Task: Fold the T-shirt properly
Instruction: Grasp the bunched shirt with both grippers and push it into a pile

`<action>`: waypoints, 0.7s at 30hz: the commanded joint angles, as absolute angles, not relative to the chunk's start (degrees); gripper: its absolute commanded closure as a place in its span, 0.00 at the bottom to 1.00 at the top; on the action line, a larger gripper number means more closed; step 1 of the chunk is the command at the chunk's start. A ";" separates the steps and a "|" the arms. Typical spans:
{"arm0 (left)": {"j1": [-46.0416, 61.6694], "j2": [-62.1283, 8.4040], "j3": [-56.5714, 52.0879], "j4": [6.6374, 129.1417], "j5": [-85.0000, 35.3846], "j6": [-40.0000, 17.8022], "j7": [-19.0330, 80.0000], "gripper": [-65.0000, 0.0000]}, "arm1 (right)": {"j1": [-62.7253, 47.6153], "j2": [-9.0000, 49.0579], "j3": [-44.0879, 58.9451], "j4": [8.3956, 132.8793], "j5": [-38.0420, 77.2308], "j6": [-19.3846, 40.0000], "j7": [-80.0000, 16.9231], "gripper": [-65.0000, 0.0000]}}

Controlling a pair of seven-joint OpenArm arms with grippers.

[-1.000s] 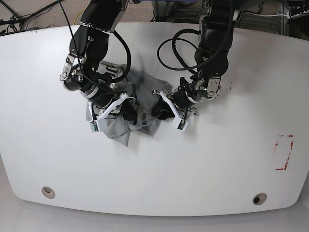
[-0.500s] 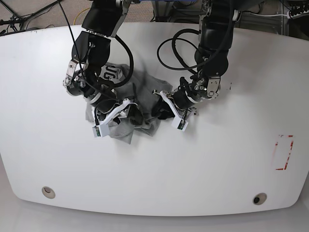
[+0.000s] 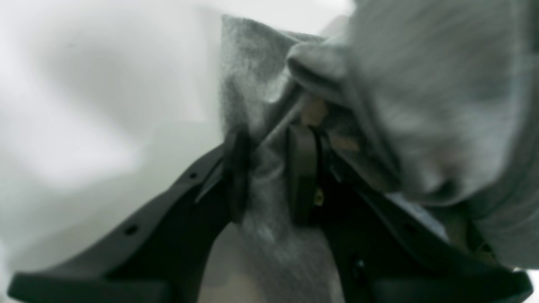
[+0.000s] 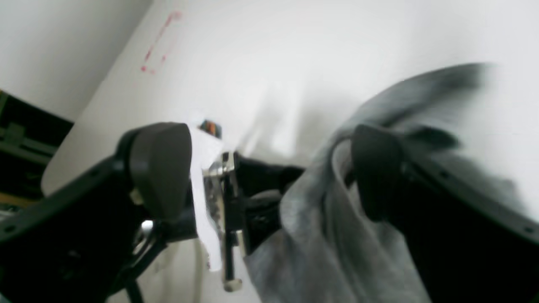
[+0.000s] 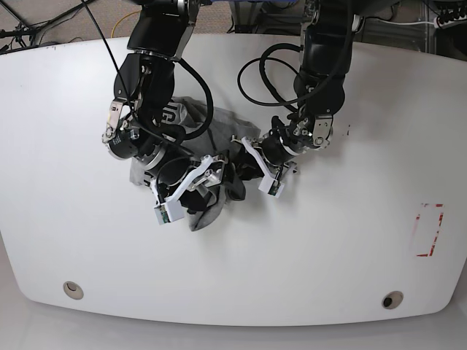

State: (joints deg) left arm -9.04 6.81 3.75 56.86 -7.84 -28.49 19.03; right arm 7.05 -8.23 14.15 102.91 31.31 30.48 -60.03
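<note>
Clearly early: T-shirt (image 5: pixel 191 157) lies as crumpled grey heap mid-table (image 5: pixel 350 240), nothing flattened, no fold made; spreading and all folds left. Left gripper (image 3: pixel 269 168) clamped on bunched fabric edge at heap's side. Right gripper (image 4: pixel 269 168) spread wide, cloth draped against one finger, not pinched. No containers in view; only red outline marking (image 5: pixel 429 230) near table edge.

A robotics lab: white table (image 5: pixel 306 248), 2 cabled arms, floor cables (image 5: pixel 29 29).

Mostly buried under both arms, the T-shirt (image 5: pixel 211 211); chest lettering partly covered, unreadable. Wrist views blurred, cloth cut off at the edges.
</note>
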 commanded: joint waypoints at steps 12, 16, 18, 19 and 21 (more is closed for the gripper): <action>-7.60 3.91 4.09 55.16 -15.43 -24.48 42.15 0.77 | 4.88 -5.14 17.98 110.46 32.48 31.78 -58.86 0.12; -8.04 3.47 4.09 55.25 -22.64 -24.57 42.15 0.77 | 1.98 -3.56 18.59 111.87 32.48 34.68 -58.86 0.12; -8.31 2.24 4.09 55.25 -25.63 -24.57 42.15 0.77 | 1.01 -2.51 20.00 113.19 32.48 35.74 -58.86 0.12; -9.10 1.54 4.26 55.25 -28.00 -24.57 42.15 0.77 | 0.31 -2.07 20.97 113.45 32.48 36.26 -58.86 0.12; -9.80 1.19 4.35 55.25 -31.16 -24.57 42.15 0.77 | -0.84 -1.54 22.02 113.45 32.48 36.88 -58.86 0.12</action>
State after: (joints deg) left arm -10.66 3.05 4.80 56.86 -32.51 -29.06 36.71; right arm -1.23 -2.26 21.47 112.14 31.33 36.18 -60.80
